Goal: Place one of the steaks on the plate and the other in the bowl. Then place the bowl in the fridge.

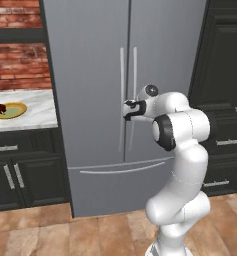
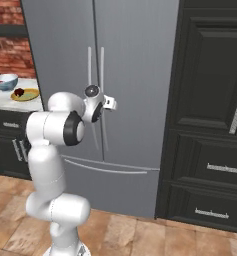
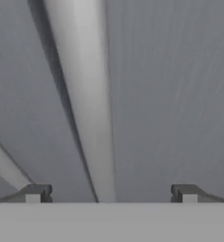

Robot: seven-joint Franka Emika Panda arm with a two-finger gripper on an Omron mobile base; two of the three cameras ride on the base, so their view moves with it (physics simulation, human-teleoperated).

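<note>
The grey fridge [image 1: 90, 75] [image 2: 135, 60] stands shut, its two long handles side by side at the middle. My gripper [image 1: 126, 109] [image 2: 111, 103] [image 3: 111, 194] is open right at the doors, and one vertical handle [image 3: 87, 94] runs between its fingertips without touching them. On the counter to the left lies the yellow-olive plate [image 1: 10, 111] [image 2: 26, 94] with the dark brown steak [image 1: 0, 108] [image 2: 19, 92] on it. The pale blue-grey bowl [image 2: 4, 81] sits just behind the plate, and a speck of red shows inside it.
Tall dark cabinets [image 1: 225, 75] [image 2: 215, 100] flank the fridge on the right. The white marble counter [image 1: 35, 115] with dark cupboards below is on the left, under a brick wall [image 1: 20, 65]. The fridge's bottom drawer [image 1: 115, 185] is closed above the tiled floor.
</note>
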